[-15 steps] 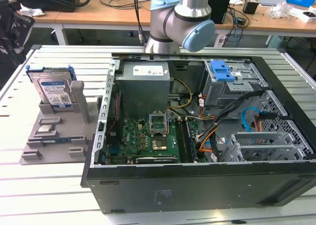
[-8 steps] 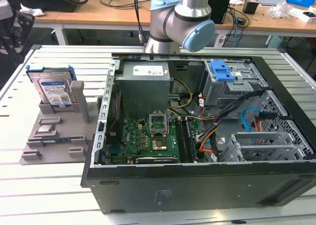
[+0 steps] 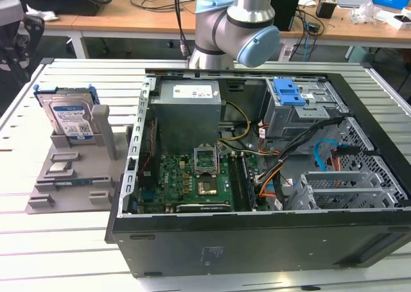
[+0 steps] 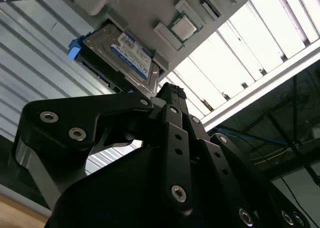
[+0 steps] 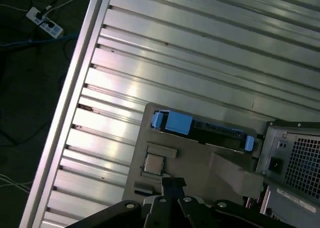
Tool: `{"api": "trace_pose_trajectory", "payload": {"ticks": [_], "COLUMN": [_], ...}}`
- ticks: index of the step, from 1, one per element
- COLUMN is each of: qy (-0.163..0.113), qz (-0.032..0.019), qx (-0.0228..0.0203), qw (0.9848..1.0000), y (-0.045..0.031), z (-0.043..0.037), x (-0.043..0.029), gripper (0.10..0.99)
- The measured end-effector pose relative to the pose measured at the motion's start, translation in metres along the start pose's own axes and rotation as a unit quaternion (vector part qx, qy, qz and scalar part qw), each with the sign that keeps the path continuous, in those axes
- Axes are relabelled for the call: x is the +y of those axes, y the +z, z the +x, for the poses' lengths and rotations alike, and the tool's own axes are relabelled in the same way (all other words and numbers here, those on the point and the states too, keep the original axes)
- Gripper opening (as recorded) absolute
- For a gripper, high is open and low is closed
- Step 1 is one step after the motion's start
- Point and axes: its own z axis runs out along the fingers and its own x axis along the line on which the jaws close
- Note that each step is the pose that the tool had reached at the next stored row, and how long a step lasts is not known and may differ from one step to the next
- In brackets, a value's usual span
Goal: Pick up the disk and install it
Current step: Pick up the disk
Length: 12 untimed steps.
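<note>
The disk (image 3: 70,122), a silver drive with a white-and-blue label in a blue carrier, stands on edge in a slot of a grey holder (image 3: 70,176) at the exterior view's left, beside the open computer case (image 3: 257,240). Both wrist views show the disk (image 4: 127,50) (image 5: 200,129) beyond my black gripper (image 4: 167,90) (image 5: 172,182). The fingertips meet with nothing between them, well apart from the disk. The arm's elbow (image 3: 234,29) rises behind the case.
Inside the case are a grey power-supply box (image 3: 186,112), a motherboard (image 3: 192,176), loose cables and a drive bay with a blue latch plate (image 3: 288,93). A small square chip (image 3: 59,168) (image 5: 154,163) lies on the holder. The ribbed metal table (image 3: 64,247) ends close to the holder.
</note>
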Motion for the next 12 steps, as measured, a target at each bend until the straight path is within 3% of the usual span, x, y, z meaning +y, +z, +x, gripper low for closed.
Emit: {"api": "trace_pose_trajectory", "payload": {"ticks": [7, 12], "qy": [-0.049, -0.087], "qz": [-0.0011, -0.0020], "qx": [0.0021, 0.0038], "qw": [0.9988, 0.9962], "y": [0.0000, 0.0000], "z": [0.0000, 0.0000], "x": [0.0000, 0.0000], "gripper": [0.106, 0.106]}}
